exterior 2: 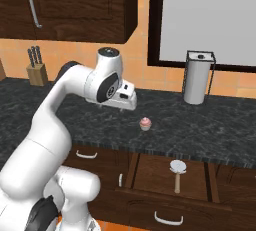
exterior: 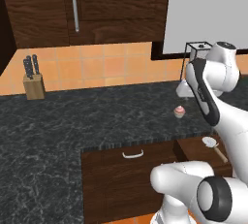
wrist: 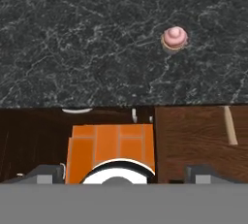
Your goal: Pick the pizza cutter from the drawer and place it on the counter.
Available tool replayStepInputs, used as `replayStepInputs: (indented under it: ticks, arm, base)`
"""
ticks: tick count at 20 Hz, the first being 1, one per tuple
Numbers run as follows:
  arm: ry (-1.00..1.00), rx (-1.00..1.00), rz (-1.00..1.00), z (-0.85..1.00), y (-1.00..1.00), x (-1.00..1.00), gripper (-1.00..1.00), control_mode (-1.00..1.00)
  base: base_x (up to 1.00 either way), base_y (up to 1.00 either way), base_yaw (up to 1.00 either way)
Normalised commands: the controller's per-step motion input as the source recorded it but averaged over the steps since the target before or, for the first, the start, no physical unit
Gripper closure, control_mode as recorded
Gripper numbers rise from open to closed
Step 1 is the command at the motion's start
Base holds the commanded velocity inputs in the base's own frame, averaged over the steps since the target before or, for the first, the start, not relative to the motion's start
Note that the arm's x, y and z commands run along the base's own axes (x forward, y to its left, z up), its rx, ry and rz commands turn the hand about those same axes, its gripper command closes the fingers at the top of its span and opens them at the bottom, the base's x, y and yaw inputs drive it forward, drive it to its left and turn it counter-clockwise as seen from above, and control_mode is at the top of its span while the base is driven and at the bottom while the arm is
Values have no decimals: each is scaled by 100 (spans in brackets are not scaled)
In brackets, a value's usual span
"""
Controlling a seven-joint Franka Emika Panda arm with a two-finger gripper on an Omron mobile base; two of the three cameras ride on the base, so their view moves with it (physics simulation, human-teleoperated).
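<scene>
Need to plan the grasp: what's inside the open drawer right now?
The drawer is pulled open; on its wooden floor lies the pizza cutter, disc toward the counter, handle toward the drawer front. The drawer's back, under the counter edge, is hidden.

White arm bent high at the elbow, gripper pointing downward, fingertips spread wide apart

Setting: rendered home kitchen. Evidence: L-shaped black stone counter with grey veining, backed by an orange tiled wall. Dark wood-grain wall cabinets with a long silver bar handle hang above. Knife block stands at the far left of the counter; a paper towel roll in a wire frame at the far right. Pulled-out drawer below the counter edge holds a pizza cutter. Pink-topped cupcake sits on the counter.
</scene>
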Motion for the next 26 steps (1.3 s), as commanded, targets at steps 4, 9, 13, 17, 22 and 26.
replayStepInputs:
  ticks: [4, 9, 13, 17, 22, 26]
  arm:
    - [16, 0, 0, -54, -80, -47, -100, -100]
    - [11, 0, 0, -57, -96, -38, -100, -100]
    - [2, 0, 0, -27, -76, -13, -100, -100]
    - [0, 0, 0, -18, -69, 0, -100, -100]
    - [0, -1, 0, -49, -71, 0, -100, -100]
    - [0, -3, 0, -51, -44, 0, -100, -100]
  base:
    - [0, 0, 0]
    - [0, 0, 0]
    - [0, 0, 0]
    - [0, 0, 0]
    - [0, 0, 0]
    - [0, 0, 0]
